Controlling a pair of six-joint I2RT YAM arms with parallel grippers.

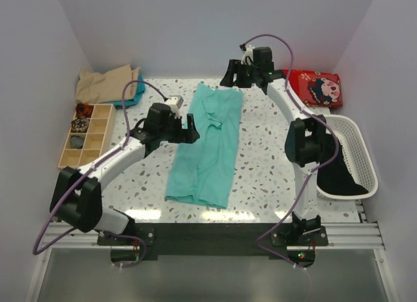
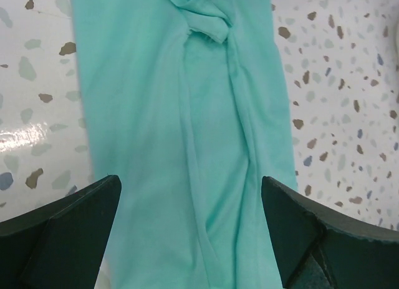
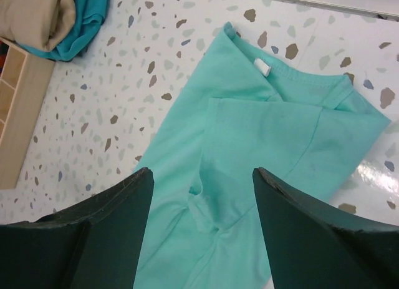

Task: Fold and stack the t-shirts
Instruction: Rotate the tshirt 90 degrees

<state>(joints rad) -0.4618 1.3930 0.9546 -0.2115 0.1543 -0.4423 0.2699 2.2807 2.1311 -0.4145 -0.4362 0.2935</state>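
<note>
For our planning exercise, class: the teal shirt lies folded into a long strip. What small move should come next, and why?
Probably lower the right gripper onto the collar end of the teal t-shirt and pinch it: the gripper hangs open over that end, and the strip is not yet folded crosswise.

A white tabletop (image 1: 267, 165) speckled with brown, grey and blue chips filled the middle of the overhead view. Plain pale walls (image 1: 195, 28) boxed it in at 9, 12 and 3 o'clock. A wooden compartment tray (image 1: 63, 160) sat at 9 o'clock, a white slatted basket (image 1: 366, 155) at 3 o'clock and a red patterned cushion (image 1: 314, 87) at 2 o'clock. A bright glare (image 1: 150, 214) lay on the tabletop toward 6 o'clock, just beyond a metal rail (image 1: 355, 233).
</note>
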